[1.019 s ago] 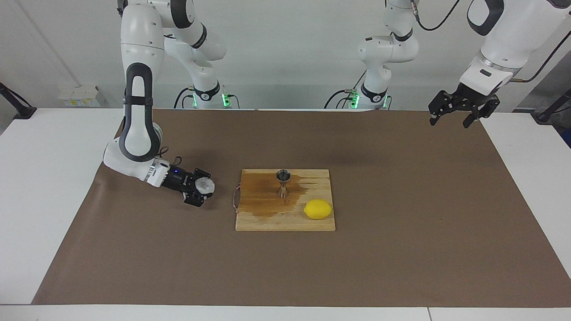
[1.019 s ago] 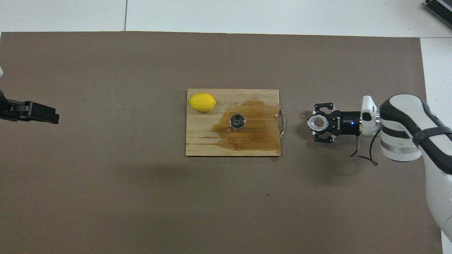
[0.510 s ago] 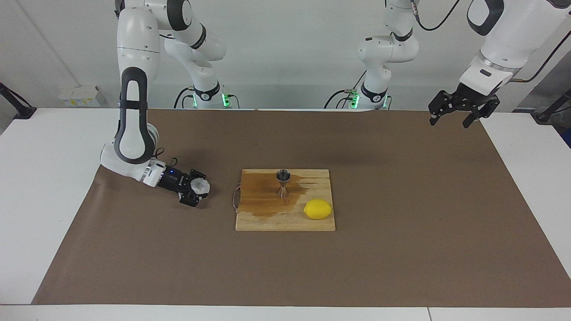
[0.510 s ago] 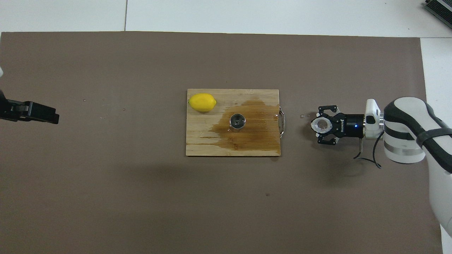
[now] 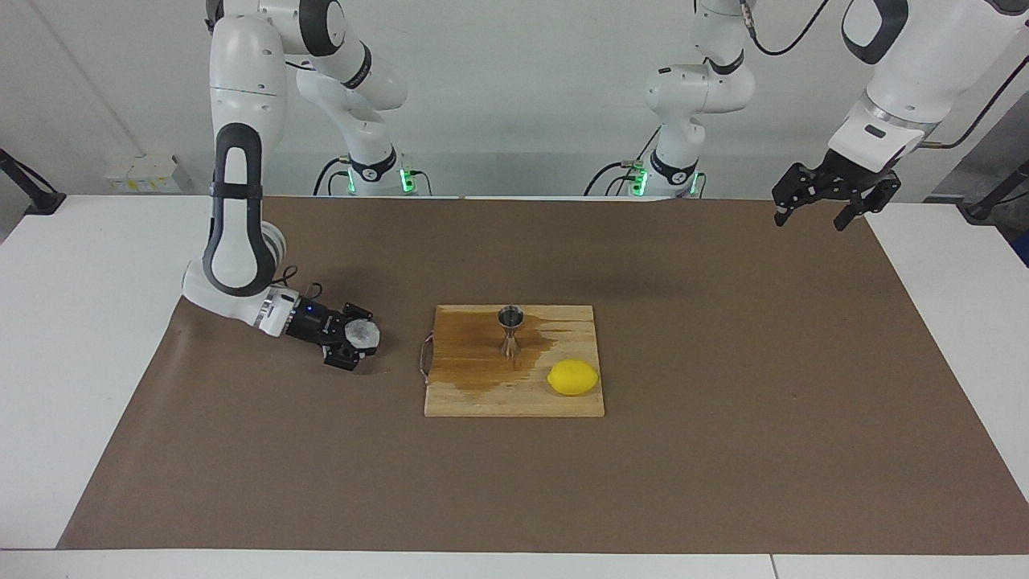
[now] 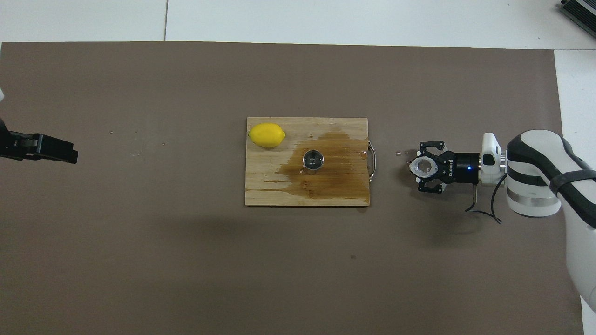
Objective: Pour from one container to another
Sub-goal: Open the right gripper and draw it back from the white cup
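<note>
You see a big white table (image 5: 88, 346) with a brown mat (image 5: 723, 450) spread over most of it. A plain white wall (image 5: 514, 96) stands up at the table's edge. Soft, even light falls on the mat.

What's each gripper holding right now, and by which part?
Right gripper holds the plastic cup by its sides, fingers around it, low over the mat beside the cutting board. Left gripper holds nothing.
</note>
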### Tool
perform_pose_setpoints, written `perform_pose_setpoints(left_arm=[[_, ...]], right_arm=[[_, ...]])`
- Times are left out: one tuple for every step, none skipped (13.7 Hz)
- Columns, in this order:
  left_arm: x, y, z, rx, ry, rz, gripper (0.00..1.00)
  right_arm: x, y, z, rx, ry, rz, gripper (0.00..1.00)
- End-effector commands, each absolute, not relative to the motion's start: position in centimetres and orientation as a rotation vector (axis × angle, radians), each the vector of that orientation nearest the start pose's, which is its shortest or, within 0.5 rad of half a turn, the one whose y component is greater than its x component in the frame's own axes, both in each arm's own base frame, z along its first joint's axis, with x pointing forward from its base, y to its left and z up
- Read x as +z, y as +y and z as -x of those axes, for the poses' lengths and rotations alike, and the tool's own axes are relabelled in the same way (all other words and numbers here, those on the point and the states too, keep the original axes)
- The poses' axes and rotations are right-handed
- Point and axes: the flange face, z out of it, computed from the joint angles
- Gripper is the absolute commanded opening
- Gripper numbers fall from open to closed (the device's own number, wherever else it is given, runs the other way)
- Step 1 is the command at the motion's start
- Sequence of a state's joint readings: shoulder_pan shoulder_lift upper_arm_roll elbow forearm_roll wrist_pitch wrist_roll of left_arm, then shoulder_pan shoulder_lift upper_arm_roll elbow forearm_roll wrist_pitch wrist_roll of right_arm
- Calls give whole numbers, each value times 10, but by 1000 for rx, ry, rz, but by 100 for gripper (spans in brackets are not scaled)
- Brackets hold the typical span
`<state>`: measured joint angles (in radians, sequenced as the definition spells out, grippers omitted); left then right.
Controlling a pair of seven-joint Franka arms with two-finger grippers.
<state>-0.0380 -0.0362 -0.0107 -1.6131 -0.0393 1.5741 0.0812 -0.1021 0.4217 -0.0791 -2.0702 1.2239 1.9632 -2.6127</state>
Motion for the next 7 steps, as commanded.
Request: perform_pose_setpoints(left_arm=[[630,-28,-540,11,224,3158,100],[630,-27,-540,11,219,3158,100],[630,-28,-540,11,221,3158,100],[629,-28,-540,16,221,3158,100],[630,-28,-540,14,221,3158,100],[630,-28,-540,14,221,3158,100],[630,-28,-540,11,221,3158,100]], right_arm=[[217,-39,-560,-1115,-1665,1604,100],[217,-40,-560,-1113,-1662,1602,100],[216,-42,-559,-1105,-1672,1601,100],[216,-46,-558,-1096,-1683,1599,100],[215,-53,-556,-1072,-1703,1600,100],[214,-67,-553,-1056,-1718,1611,100],[213,-79,-551,-1038,-1730,1619,100]])
